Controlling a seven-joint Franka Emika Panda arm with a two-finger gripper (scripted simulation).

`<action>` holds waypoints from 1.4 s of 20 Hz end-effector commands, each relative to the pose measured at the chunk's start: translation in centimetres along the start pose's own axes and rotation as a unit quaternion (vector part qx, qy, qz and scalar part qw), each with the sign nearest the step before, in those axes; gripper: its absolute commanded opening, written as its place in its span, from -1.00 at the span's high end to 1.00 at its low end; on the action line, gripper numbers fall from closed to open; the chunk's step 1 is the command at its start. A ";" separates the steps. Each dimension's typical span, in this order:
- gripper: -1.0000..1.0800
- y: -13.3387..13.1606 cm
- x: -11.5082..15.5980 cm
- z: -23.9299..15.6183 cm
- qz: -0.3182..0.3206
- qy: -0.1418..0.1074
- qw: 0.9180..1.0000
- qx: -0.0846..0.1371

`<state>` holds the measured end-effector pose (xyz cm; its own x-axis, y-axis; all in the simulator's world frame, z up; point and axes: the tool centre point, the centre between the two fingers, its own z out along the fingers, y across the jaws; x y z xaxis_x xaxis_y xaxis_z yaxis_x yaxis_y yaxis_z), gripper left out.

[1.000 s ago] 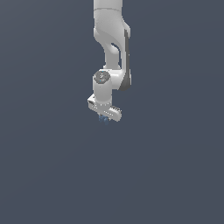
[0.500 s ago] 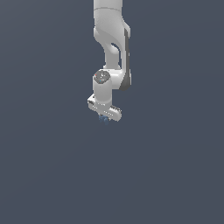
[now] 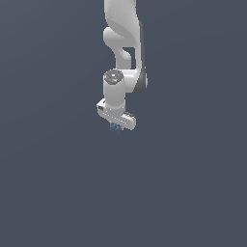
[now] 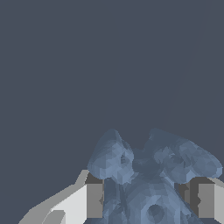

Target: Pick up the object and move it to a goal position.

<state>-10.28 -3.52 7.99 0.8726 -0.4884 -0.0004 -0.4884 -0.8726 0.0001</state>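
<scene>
In the wrist view, going from one side to the other, I see one of my fingers [image 4: 94,200] as a grey pad on a white body, then the dull-blue object [image 4: 148,175] filling the gap, then my other finger at the far side. Both pads sit right against the lump's flanks, so I judge that I am clamped on it rather than merely straddling it, though the contact lines themselves are partly hidden by its bulging lobes. The object is a knobbly, jagged thing with rounded lobes spreading out past my fingertips and a small hollow low in its middle. In the exterior view my gripper [image 3: 116,126] points straight down from the white arm, and only a small blue scrap of the object [image 3: 115,128] shows just below the gripper body, between my fingers. I cannot tell from either view whether the lump is resting on the surface or clear of it; the grey ground gives no shadow or edge to judge by. No goal marker shows anywhere. I take the step in hand to be the lift, just begun. Next comes a steady carry, keeping the squeeze firm since the irregular shape could twist.
</scene>
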 end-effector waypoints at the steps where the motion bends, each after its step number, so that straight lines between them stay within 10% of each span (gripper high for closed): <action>1: 1.00 -0.4 -0.1 -1.6 0.000 0.000 1.000 0.000; 28: 1.00 -6.1 -1.3 -27.9 0.000 0.001 1.000 -0.001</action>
<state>-8.44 2.11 34.38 0.8722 -0.4891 0.0020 -0.4891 -0.8722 0.0014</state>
